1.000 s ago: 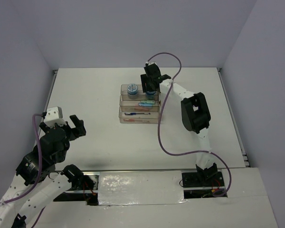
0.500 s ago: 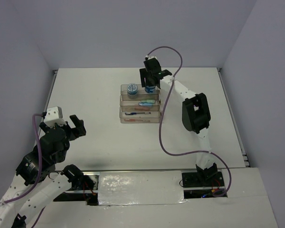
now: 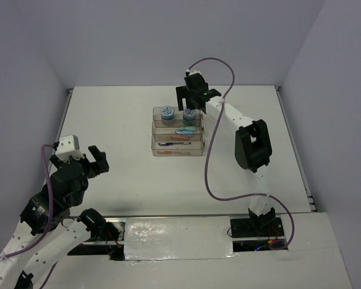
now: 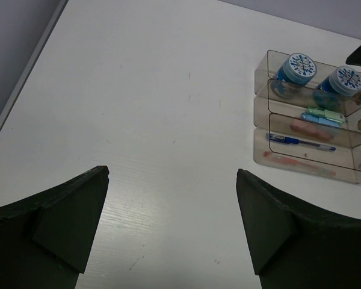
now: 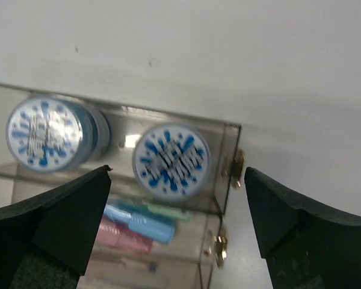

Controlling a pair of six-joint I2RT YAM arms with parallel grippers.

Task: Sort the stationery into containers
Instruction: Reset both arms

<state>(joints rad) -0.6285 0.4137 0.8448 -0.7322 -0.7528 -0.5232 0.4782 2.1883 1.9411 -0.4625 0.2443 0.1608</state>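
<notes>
The clear stepped rack of three trays (image 3: pixel 156 129) stands mid-table. Two blue-white rolls (image 3: pixel 167 112) (image 3: pixel 190 114) sit in its far tray, also in the right wrist view (image 5: pixel 45 133) (image 5: pixel 171 161) and the left wrist view (image 4: pixel 299 65) (image 4: pixel 345 79). Green, blue and pink sticks (image 5: pixel 138 223) lie in the middle tray. A blue pen (image 4: pixel 301 142) and a red pen (image 4: pixel 298 164) lie in the near tray. My right gripper (image 3: pixel 189 100) hangs open and empty just above the right roll. My left gripper (image 3: pixel 93 160) is open and empty, far to the near left.
The white table (image 3: pixel 108 120) ends at a raised rail on the left (image 3: pixel 61 120) and right (image 3: pixel 292 144). Gold hinges (image 5: pixel 236 167) mark the rack's right end. The right arm's purple cable (image 3: pixel 219 78) loops above the rack.
My right gripper has let go of the second roll, lifted and drawn back slightly. The roll now sits in the far tray beside the first. The left arm has not moved.
</notes>
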